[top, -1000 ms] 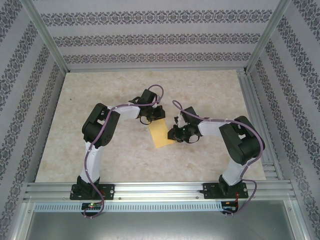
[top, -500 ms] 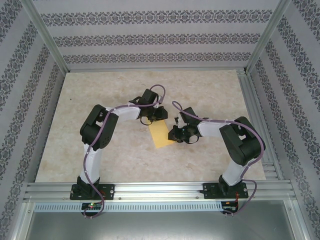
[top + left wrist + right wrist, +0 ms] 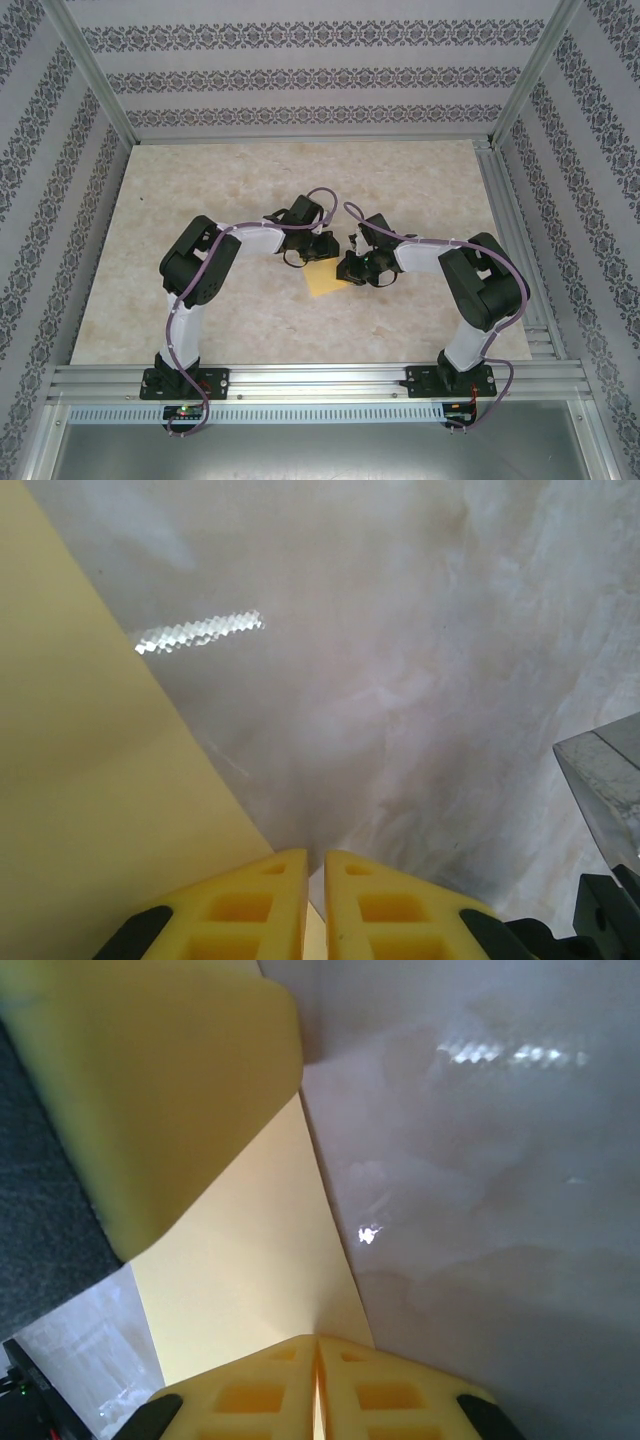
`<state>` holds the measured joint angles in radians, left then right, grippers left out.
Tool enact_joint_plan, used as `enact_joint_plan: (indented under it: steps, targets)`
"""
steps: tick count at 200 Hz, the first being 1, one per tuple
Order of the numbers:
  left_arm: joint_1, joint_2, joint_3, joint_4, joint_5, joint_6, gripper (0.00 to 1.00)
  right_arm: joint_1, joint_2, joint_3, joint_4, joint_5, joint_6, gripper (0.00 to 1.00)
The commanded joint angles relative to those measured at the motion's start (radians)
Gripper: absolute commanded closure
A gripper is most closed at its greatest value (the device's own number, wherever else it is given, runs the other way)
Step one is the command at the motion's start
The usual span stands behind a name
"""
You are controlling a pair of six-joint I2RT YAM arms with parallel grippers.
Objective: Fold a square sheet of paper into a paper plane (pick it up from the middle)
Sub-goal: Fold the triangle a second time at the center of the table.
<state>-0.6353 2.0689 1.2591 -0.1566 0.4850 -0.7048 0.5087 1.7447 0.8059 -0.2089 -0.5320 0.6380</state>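
The paper (image 3: 323, 279), near the middle of the surface (image 3: 200, 200), strikes us as light, floppy and easily creased, best held by its edges, where the left tool (image 3: 315, 880) and right tool (image 3: 318, 1360) pinch it.

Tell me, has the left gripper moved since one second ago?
Yes. In the top view the left gripper has shifted toward the near rail and slightly right, covering more of the yellow paper.

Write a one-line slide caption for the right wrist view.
Right gripper shut on the yellow square sheet of paper, whose far part lies flat on the marbled table.
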Motion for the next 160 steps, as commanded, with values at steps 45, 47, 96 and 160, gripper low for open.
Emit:
enact_joint_plan:
  steps: [45,47,96,160]
  targets:
    - [0.04,0.052,0.059,-0.005,-0.057,0.005,0.87,0.028,0.105,-0.038,-0.158,0.142,-0.022,0.9]
    - [0.041,0.053,0.061,-0.003,-0.056,0.005,0.87,0.027,0.105,-0.038,-0.16,0.144,-0.023,0.9]
    - [0.09,0.096,0.127,-0.011,-0.036,0.017,0.87,0.034,0.118,-0.045,-0.171,0.158,-0.026,0.9]
    - [0.143,0.143,0.185,-0.052,-0.066,0.048,0.86,0.037,0.122,-0.053,-0.172,0.164,-0.026,0.9]
